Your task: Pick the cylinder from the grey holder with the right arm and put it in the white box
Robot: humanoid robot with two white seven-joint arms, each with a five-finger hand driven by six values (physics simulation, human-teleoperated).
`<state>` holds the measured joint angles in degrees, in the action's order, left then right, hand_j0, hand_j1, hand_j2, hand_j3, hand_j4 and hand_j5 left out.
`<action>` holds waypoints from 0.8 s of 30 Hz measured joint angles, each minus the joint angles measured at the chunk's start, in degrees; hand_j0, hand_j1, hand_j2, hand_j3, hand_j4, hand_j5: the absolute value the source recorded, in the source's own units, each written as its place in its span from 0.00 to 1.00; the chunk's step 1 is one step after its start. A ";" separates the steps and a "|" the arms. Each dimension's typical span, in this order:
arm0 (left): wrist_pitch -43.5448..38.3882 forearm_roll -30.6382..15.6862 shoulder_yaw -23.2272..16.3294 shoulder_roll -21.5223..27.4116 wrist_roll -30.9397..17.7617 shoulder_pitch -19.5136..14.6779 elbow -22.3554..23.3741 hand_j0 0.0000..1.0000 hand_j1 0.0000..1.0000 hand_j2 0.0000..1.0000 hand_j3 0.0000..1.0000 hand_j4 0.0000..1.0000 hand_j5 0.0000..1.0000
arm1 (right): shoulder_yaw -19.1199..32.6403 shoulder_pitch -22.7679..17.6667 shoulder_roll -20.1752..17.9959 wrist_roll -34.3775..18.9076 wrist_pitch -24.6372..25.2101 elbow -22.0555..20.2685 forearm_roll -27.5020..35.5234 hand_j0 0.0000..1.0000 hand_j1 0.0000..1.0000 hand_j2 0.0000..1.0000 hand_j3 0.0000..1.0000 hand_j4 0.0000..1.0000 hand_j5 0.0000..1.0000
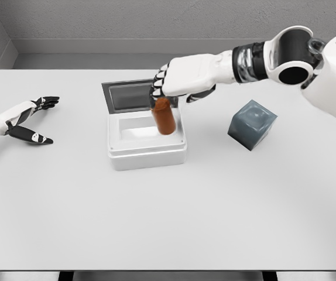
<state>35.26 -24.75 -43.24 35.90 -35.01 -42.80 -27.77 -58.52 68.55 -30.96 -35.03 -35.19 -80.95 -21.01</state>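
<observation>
- Right hand [177, 79]: extended from the right side over the middle of the table; fingers curled around the top of the cylinder [164, 116], gripping it from above.
- Table [168, 222]: white work surface carrying all items.
- White box [147, 153]: open, with its lid raised at the rear edge; it sits directly below the gripped load.
- Grey holder [252, 124]: stands well apart to the right of the box, with nothing in it.
- Left hand [30, 120]: rests at the left edge of the table, fingers spread, holding nothing.
- Cylinder: brown, slightly tilted, its lower end within the box opening; contact with the box floor cannot be determined.
- Step in hand: placement phase, pick judged complete.
- Next move requires: lowering until the cylinder is supported, then releasing the fingers without striking the box walls or lid.
</observation>
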 measured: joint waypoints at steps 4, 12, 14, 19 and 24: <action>0.00 0.01 0.01 0.00 0.00 0.00 0.00 1.00 1.00 1.00 1.00 1.00 1.00 | 8.66 -0.62 -3.54 0.01 0.03 -3.27 2.50 1.00 1.00 1.00 1.00 1.00 1.00; -0.06 0.08 -0.11 0.11 -0.01 -0.97 -0.09 1.00 1.00 1.00 1.00 1.00 1.00 | 13.50 -11.43 -16.12 -0.01 -0.01 -4.60 12.33 1.00 1.00 1.00 1.00 1.00 1.00; -0.12 -0.38 0.19 -0.46 0.00 -4.04 -0.51 1.00 1.00 1.00 1.00 1.00 1.00 | 11.10 -11.87 -17.99 0.00 -0.01 -4.49 12.61 1.00 1.00 1.00 1.00 1.00 1.00; -1.13 -1.41 6.98 -3.44 0.01 -5.80 -1.41 1.00 1.00 1.00 1.00 1.00 1.00 | 9.78 -12.13 -20.57 0.00 0.00 -4.41 12.86 1.00 1.00 1.00 1.00 1.00 1.00; -3.48 -1.44 8.70 -6.64 0.00 -5.01 -6.58 1.00 1.00 1.00 1.00 1.00 1.00 | 12.50 -16.35 -20.99 0.00 -0.01 -4.21 12.76 1.00 1.00 1.00 1.00 1.00 1.00</action>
<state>31.78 -26.20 -34.54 29.26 -35.01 -47.81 -34.35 -46.01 52.21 -51.95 -35.04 -35.20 -85.16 -8.26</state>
